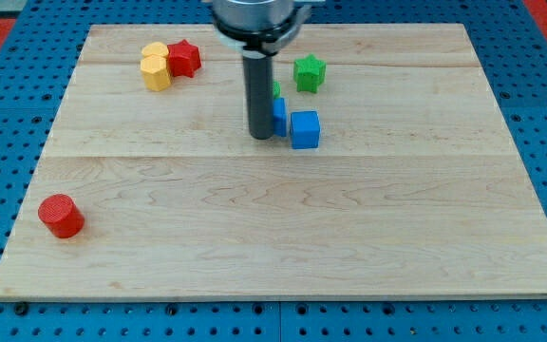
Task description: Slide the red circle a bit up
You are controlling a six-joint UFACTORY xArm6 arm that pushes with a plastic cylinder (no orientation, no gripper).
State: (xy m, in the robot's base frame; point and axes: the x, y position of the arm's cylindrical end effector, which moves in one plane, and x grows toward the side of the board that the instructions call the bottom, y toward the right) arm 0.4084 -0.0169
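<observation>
The red circle (61, 215) is a short red cylinder near the board's bottom left corner. My tip (260, 136) is the lower end of the dark rod at the view's upper middle, far to the right of and above the red circle. The tip stands right beside a blue block (279, 116) that the rod partly hides, with a blue cube (305, 129) just to its right. A small green block (275, 89) is mostly hidden behind the rod.
A green star (309, 72) lies above the blue cube. A red star (184, 58) touches two yellow blocks (156, 66) at the view's top left. The wooden board (283, 237) rests on a blue pegboard surface.
</observation>
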